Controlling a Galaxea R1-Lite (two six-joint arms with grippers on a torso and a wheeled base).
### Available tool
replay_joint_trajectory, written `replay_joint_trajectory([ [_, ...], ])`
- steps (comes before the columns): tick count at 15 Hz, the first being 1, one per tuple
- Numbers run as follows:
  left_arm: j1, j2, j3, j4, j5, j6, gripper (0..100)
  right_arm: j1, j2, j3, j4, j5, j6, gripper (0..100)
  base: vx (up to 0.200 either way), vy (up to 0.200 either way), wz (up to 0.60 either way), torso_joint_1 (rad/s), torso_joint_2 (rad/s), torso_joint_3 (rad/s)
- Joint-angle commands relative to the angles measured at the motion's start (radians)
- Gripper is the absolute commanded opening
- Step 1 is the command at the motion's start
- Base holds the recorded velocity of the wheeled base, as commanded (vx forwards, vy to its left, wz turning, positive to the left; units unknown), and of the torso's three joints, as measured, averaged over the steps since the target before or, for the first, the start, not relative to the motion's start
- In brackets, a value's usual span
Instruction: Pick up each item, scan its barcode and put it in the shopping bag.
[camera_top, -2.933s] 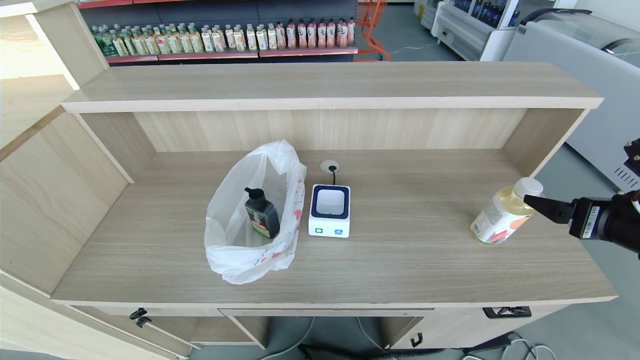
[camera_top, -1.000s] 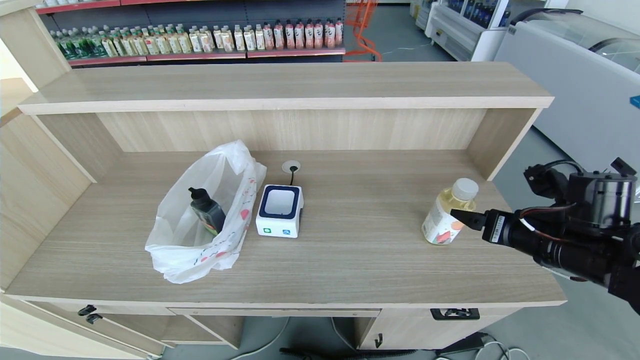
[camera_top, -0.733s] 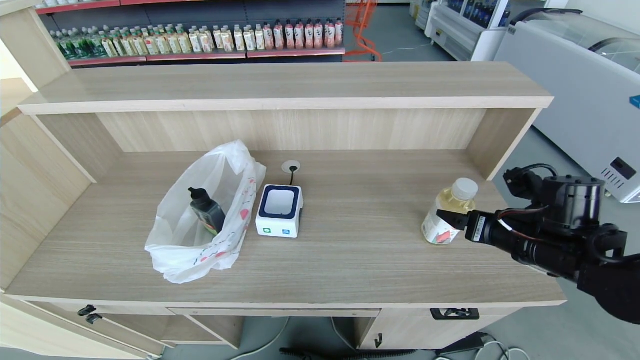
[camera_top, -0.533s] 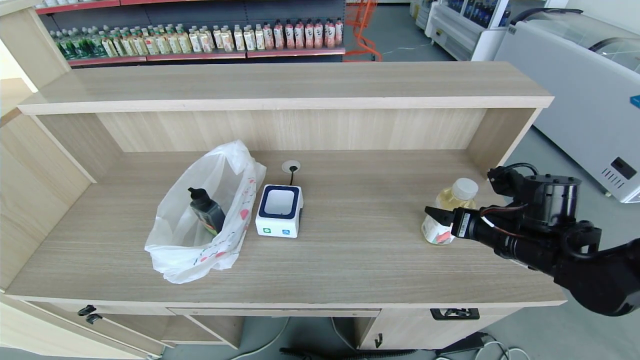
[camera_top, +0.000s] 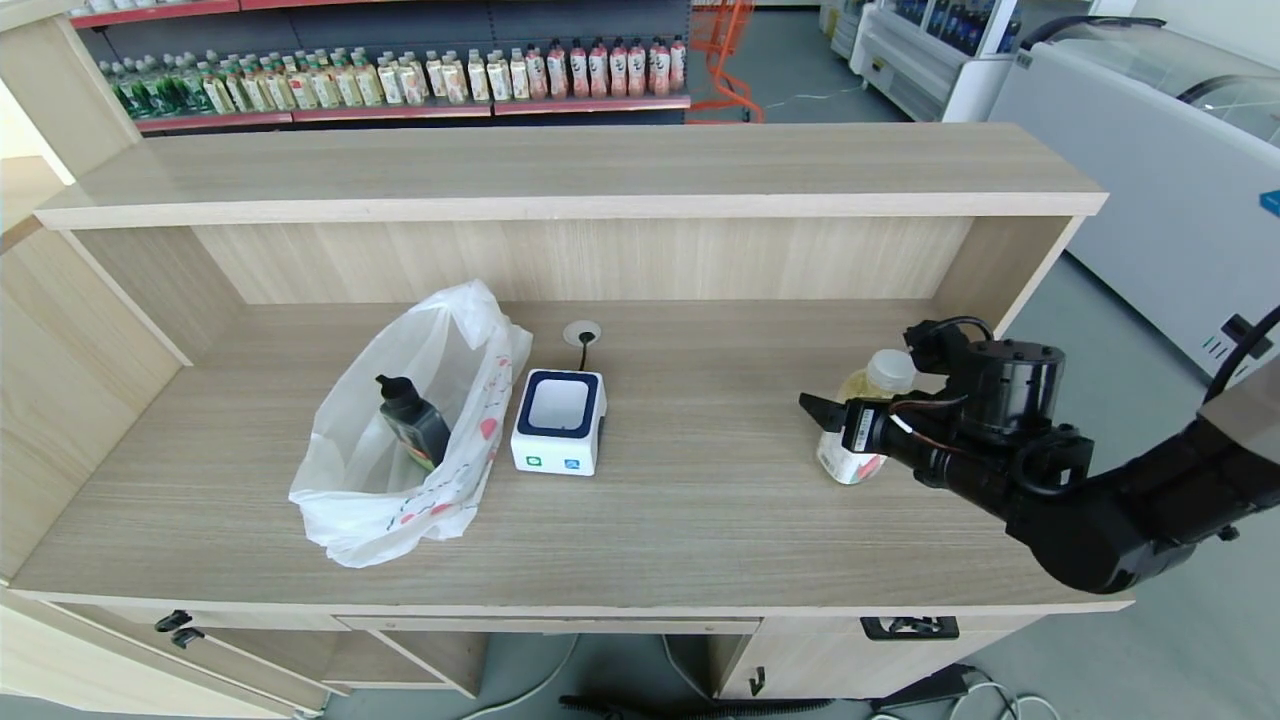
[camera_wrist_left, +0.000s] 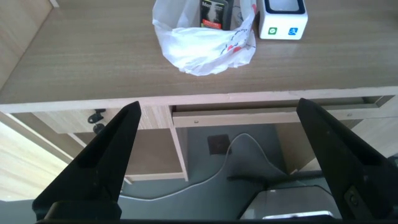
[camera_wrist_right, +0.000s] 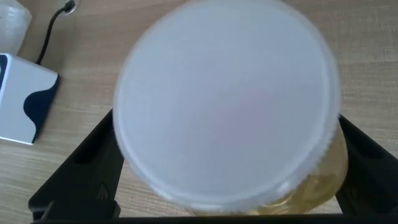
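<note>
Head view: one scanner (camera_top: 558, 420) is sitting on the wooden counter (camera_top: 700, 530). It is a white box with a dark blue top. Two small squares are showing on its front, one green and one blue. One black cord (camera_top: 582, 345) is running from the back of the scanner into a round hole. One white bag (camera_top: 340, 515) with red marks is lying just to the left of the scanner, mouth open. One dark bottle (camera_top: 415, 428) with a red and green label is standing inside it. One juice bottle (camera_top: 848, 458) with a white cap (camera_top: 888, 368) is standing far to the right of the scanner. Its label is white with a red picture, and the writing is too small to read. The right gripper (camera_top: 830, 410) is open around it, one finger on each side. Far behind the scanner, a shelf (camera_top: 400, 105) is holding a long row of drink bottles, and white freezers (camera_top: 1130, 140) are standing on a grey floor.

Left wrist view: the left gripper (camera_wrist_left: 219, 107) is hanging in front of the counter, above the scanner's level. Its two fingers are spreading wide, holding nothing. One drawer (camera_wrist_left: 267, 117) is showing under the counter.

Right wrist view: the white cap is sitting between the two dark fingers, which are open around the yellow bottle. The scanner and its cord are lying off to one side.
</note>
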Motion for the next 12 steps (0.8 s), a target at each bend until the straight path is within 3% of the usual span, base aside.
replay_joint_trajectory([
  [1,0.0,0.002,0.0,0.0,0.0,0.001,100,0.005,0.039,-0.021,-0.004,0.004,-0.028,100,0.0,0.0,0.0,0.0,0.0,0.0],
  [2,0.0,0.002,0.0,0.0,0.0,-0.001,100,0.005,0.049,-0.033,-0.004,0.006,-0.035,100,0.0,0.0,0.0,0.0,0.0,0.0],
  [3,0.0,0.002,0.0,0.0,0.0,0.001,100,0.006,0.057,-0.053,-0.002,0.006,-0.043,0,0.0,0.0,0.0,0.0,0.0,0.0],
  [7,0.0,0.002,0.0,0.0,0.0,-0.001,100,0.009,0.065,-0.082,-0.002,0.012,-0.103,0,0.0,0.0,0.0,0.0,0.0,0.0],
  [9,0.0,0.002,0.0,0.0,0.0,0.001,100,0.005,0.055,-0.067,-0.004,0.018,-0.21,0,0.0,0.0,0.0,0.0,0.0,0.0],
  [12,0.0,0.002,0.0,0.0,0.0,0.001,100,0.005,0.005,-0.058,0.015,0.039,-0.218,0,0.0,0.0,0.0,0.0,0.0,0.0],
])
